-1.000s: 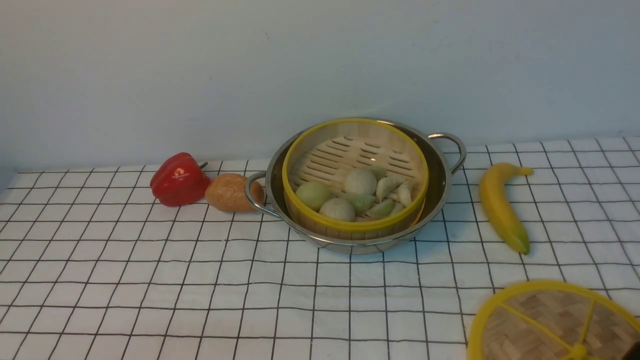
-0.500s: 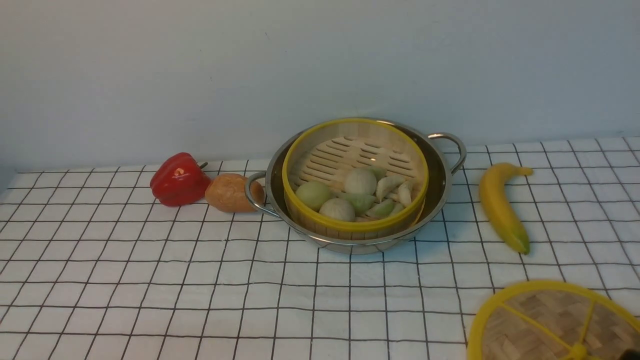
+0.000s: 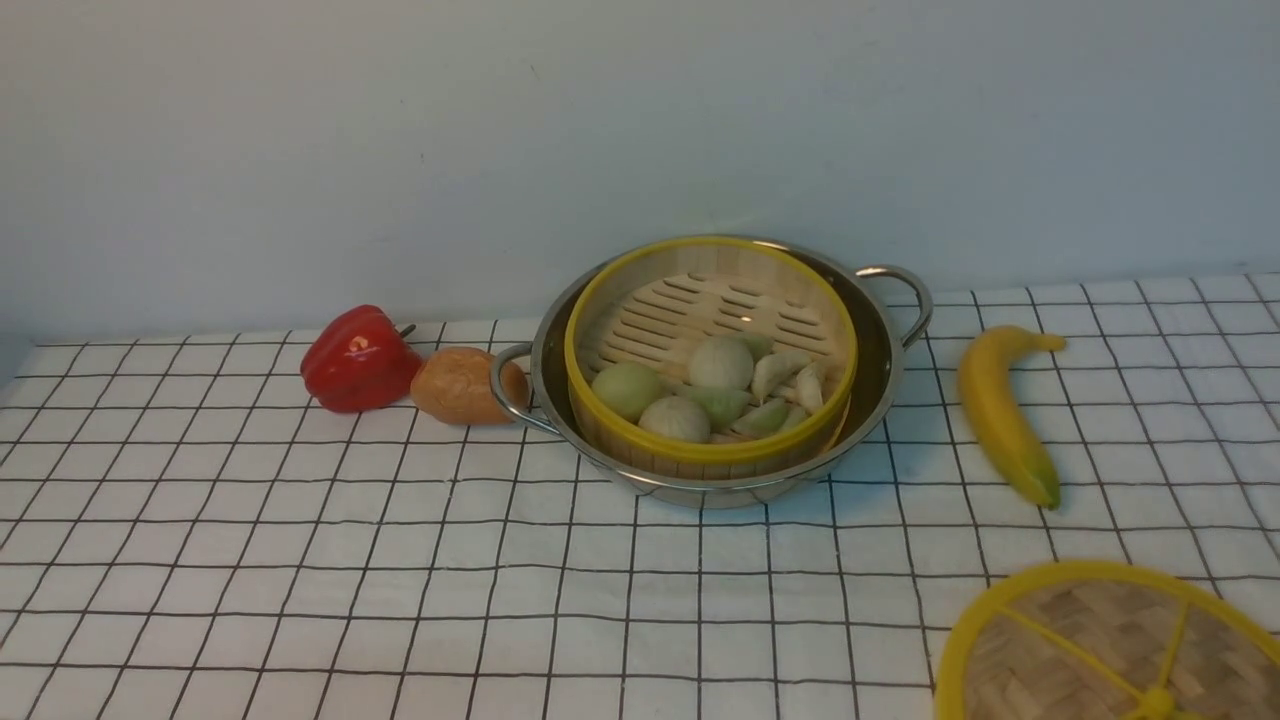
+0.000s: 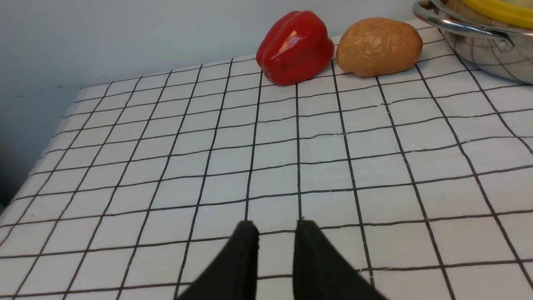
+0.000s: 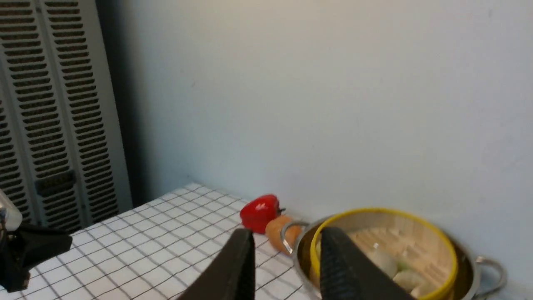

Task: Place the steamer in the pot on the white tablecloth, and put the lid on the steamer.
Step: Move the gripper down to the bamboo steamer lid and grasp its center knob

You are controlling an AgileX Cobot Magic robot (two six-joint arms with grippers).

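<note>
The steamer (image 3: 712,452) sat down inside the pot (image 3: 875,380), yellow rim standing a touch above the steel. The pot itself rested on the white tablecloth (image 3: 300,560), toward the far middle of the tabletop. Inside the basket, pale buns (image 3: 720,362) and greenish dumplings (image 3: 775,375) crowded the near side, and the slatted floor lay bare behind them. No cover on it yet!

The lid (image 3: 1090,640) lay at the near right corner of the cloth, woven face up. It was partly cut off by the frame edge and well apart from the pot.

Over on the left, a red pepper (image 3: 358,358) and a brown potato-like piece (image 3: 458,385) sat side by side, the brown one right against the pot's left loop handle. A banana (image 3: 1000,415) lay to the right of the pot, apart from it.

In the left wrist view, the left end effector (image 4: 277,227) hung over bare cloth, its dark fingers (image 4: 245,254) parted by a narrow gap and holding nothing.

In the right wrist view, the right end effector (image 5: 286,235) was up high, its jaws spread wider and empty. The pot and steamer showed beyond them, and a louvred panel (image 5: 41,104) stood at the far side.
</note>
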